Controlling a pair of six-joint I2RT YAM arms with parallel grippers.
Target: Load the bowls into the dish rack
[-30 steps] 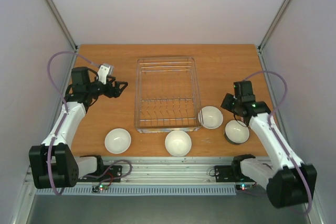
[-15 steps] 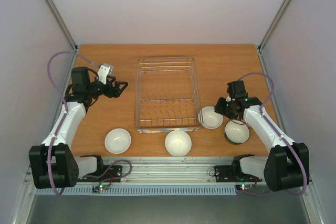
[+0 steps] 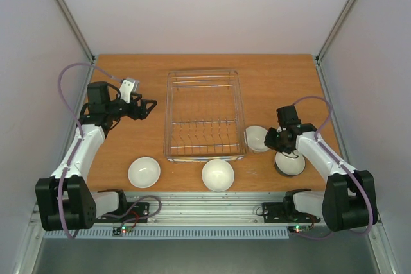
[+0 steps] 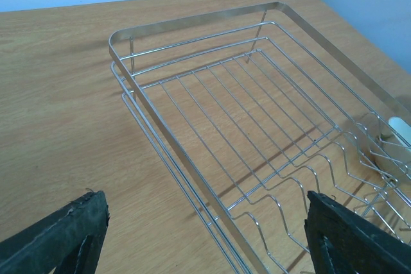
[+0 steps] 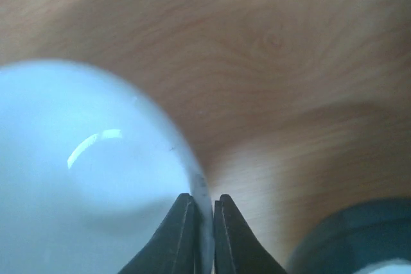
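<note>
**Wooden table: right pincer clamping a bowl rim beside the rack**

Orange-brown wood is covering the table [image 3: 128, 81], with pale walls [image 3: 38, 62] rising around it. The dish rack [image 3: 205, 117] is sitting in the middle, its long sides running away from the arms and its upright tines [image 3: 205, 134] lining the near half. Four bowls are showing, all outside the rack. The left bowl [image 3: 144, 171] and the middle bowl [image 3: 218, 174] are resting upright near the front edge, the middle one just in front of the rack's near side. The right pincer [image 3: 270, 139] is reaching in from the right and clamping the rim of the white bowl [image 3: 255, 138], which is sitting just beside the rack's near right corner. In the wrist view its fingers [image 5: 176, 235] are pressing together on the thin rim. Whether that bowl is touching the wood, I cannot tell. The dark-sided bowl [image 3: 289, 162] is lying just beside the white one, under the right arm. The left pincer [image 3: 149, 105] is hovering left of the rack, facing its left side, fingers spread wide apart.
</note>
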